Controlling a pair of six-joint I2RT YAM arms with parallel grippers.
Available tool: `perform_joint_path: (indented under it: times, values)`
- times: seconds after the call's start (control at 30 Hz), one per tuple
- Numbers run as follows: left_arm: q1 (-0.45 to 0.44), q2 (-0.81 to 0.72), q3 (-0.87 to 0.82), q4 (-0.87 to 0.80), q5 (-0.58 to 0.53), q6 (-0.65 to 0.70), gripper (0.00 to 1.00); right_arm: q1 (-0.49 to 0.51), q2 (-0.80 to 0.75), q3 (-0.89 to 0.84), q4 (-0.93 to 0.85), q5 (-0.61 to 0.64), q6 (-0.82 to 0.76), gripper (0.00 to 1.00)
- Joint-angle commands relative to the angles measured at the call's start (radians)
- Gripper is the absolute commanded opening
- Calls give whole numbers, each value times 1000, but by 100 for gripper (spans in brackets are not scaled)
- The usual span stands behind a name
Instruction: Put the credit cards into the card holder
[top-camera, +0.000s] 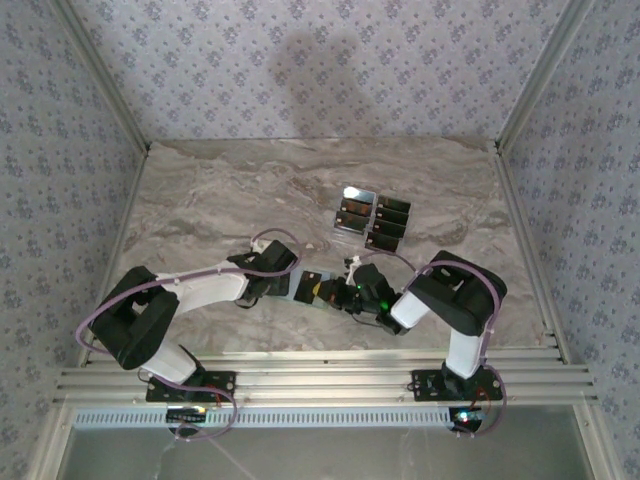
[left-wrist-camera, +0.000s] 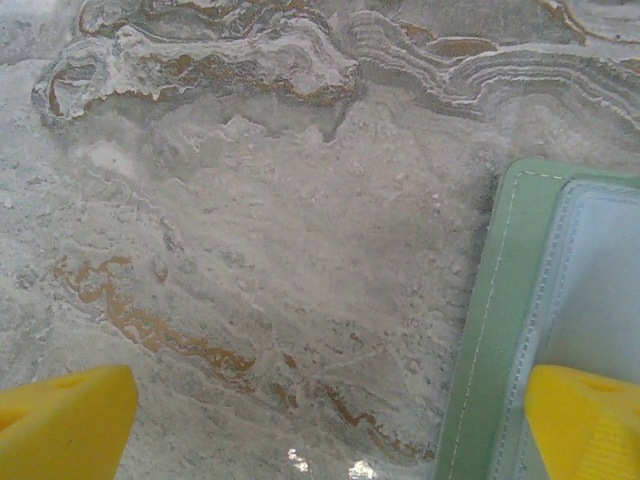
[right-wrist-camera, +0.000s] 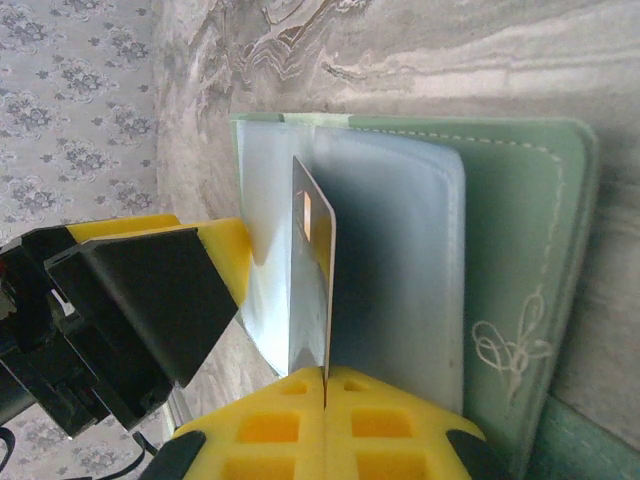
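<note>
Right claw is clamped shut on one card, pinching its near edge. The card stands edge-on with its far end over the pale inner sleeve of the open card holder. Left claw is spread wide and grips nothing. One yellow finger is over the holder's inner panel just inside the stitched green border, the other over bare table. Can't tell if that finger actually presses down. In the top view the holder lies near the front edge of the table between the two claws. The other cards sit in a cluster further back and to the right, well apart from it. Step in hand looks like feeding the held card into a sleeve. To do it well, tilt the card flatter so its leading edge meets the sleeve mouth square, not corner first. The exact mouth position is hard to see from here. The left finger should pin the panel so the holder doesn't skate on the smooth table. Push slowly, because the thin glossy card could slip in the pads or bow. Let go only once most of the card is seated.
</note>
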Motion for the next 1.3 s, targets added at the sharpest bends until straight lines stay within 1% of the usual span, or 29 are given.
perform_joint_path:
  times: [0.0, 0.3, 0.63, 1.27]
  values:
    - [-3, -5, 28, -57, -3, 31, 100, 9, -2, -22, -46, 19, 0, 0]
    - [-2, -51, 65, -80, -15, 53, 100, 11, 25, -4, -39, 7, 6, 0]
    - [-2, -3, 58, -93, -55, 50, 100, 12, 33, -2, -33, -11, 15, 0]
    - [-2, 30, 34, -67, -50, 42, 100, 12, 78, 24, -5, -34, 45, 0]
